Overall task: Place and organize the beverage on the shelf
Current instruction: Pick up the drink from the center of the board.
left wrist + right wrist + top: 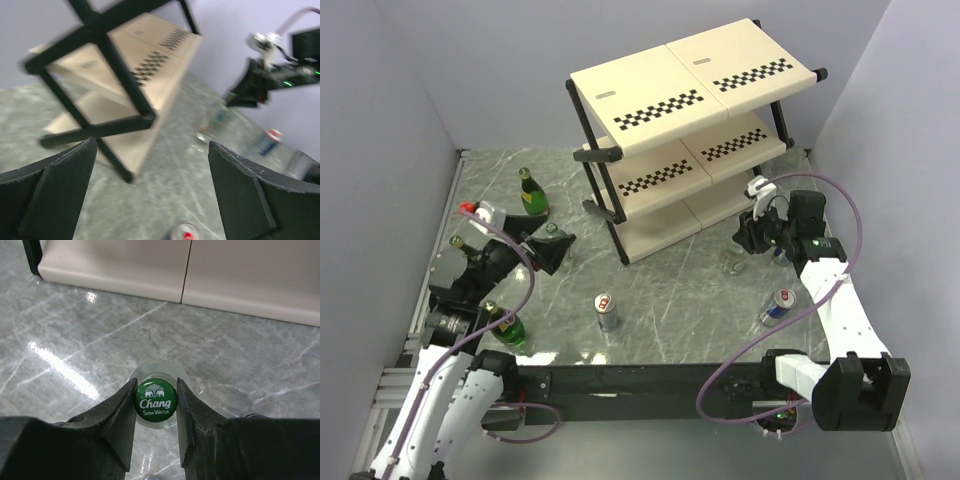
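Observation:
The shelf (695, 95) stands at the back middle, three cream tiers on a black frame. My right gripper (748, 240) is in front of its right end and is shut on the green cap (155, 402) of an upright clear bottle (732, 266); the right wrist view shows the gripper (155, 389) with both fingers touching the cap. My left gripper (546, 250) is open and empty, facing the shelf (125, 85); its wrist view (152, 165) is blurred. A silver-and-blue can (607, 312) stands mid-table, another (776, 307) at the right. Green bottles stand at the left (530, 192), (507, 328).
A third green bottle (466, 246) is partly hidden behind the left arm. A clear bottle top (552, 231) shows right by the left gripper. The enclosure walls close in on both sides. The shelf's lowest tier (180, 270) lies just beyond the held bottle.

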Controlling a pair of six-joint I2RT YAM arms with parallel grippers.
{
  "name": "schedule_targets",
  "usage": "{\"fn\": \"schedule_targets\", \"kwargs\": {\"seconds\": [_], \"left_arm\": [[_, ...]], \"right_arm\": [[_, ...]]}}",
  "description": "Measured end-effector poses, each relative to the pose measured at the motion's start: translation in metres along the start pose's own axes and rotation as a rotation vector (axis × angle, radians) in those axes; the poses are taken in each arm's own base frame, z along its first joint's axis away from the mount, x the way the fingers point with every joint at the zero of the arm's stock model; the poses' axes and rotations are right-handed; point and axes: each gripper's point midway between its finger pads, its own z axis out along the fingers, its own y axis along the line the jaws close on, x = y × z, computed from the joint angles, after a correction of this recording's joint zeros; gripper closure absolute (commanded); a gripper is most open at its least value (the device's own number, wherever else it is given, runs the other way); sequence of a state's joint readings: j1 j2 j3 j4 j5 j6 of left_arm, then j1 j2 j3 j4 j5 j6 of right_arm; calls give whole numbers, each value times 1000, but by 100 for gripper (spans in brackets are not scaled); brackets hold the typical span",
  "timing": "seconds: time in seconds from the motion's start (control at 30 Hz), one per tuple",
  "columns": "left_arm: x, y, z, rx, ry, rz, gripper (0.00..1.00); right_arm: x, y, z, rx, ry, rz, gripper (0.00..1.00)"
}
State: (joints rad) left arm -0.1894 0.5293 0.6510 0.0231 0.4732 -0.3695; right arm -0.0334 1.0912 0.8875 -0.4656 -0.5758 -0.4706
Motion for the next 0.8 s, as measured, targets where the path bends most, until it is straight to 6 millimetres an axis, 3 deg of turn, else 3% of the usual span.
{"fn": "schedule_targets", "kwargs": {"seconds": [0.27, 0.47, 0.63, 0.8], "left_arm": [[40, -41, 21, 209, 161, -100, 1], [64, -87, 26, 326, 251, -128, 1], [81, -116, 32, 365, 291, -127, 2], [113, -132, 49, 342, 352, -95, 2]], "right_arm": [[-9, 0, -1, 4, -20, 50, 100], [-10, 4, -2, 0, -25, 102, 100], [-14, 6, -3, 4, -35, 137, 100], [-18, 8, -5, 17, -46, 151, 100]]}}
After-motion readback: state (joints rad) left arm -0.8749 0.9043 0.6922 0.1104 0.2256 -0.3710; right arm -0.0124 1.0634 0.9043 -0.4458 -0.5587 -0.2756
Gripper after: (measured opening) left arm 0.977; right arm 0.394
